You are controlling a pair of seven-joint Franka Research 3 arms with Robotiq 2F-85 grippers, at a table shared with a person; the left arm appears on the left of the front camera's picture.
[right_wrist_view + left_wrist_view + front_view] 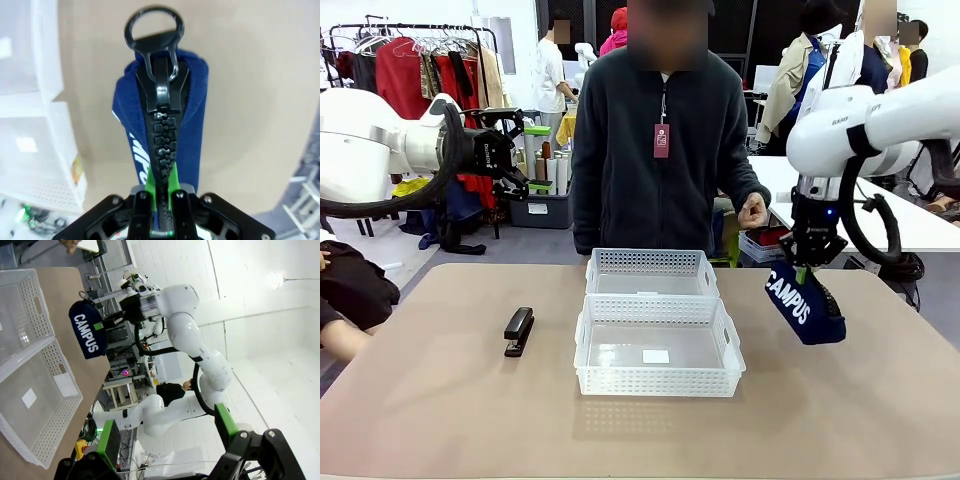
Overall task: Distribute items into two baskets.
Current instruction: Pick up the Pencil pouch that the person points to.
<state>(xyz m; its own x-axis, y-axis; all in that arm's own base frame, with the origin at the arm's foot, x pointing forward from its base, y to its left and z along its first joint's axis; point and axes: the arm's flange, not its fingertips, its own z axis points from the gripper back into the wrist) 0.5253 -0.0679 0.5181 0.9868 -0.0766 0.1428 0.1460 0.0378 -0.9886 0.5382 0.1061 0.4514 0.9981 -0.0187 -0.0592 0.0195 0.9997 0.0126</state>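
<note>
The step in hand looks like carrying the navy blue soft zip pouch (805,305) with white "CAMPUS" letters into a basket. To do it well, the right gripper (806,268) should keep its tight pinch and lift until the pouch's low end is higher than the basket wall. Then it should move slowly over the middle of a basket, go down, and only then let go. The right gripper (160,186) is shut tight on the zipper end, and the pouch (191,115) hangs slanted below it. The pouch is over the table (440,420), just right of the near see-through white plastic basket (660,375). The far basket (650,262) sits right behind. The left gripper (525,150) is wide open, holding nothing. The small black stapler (518,331) lies left of the baskets.
</note>
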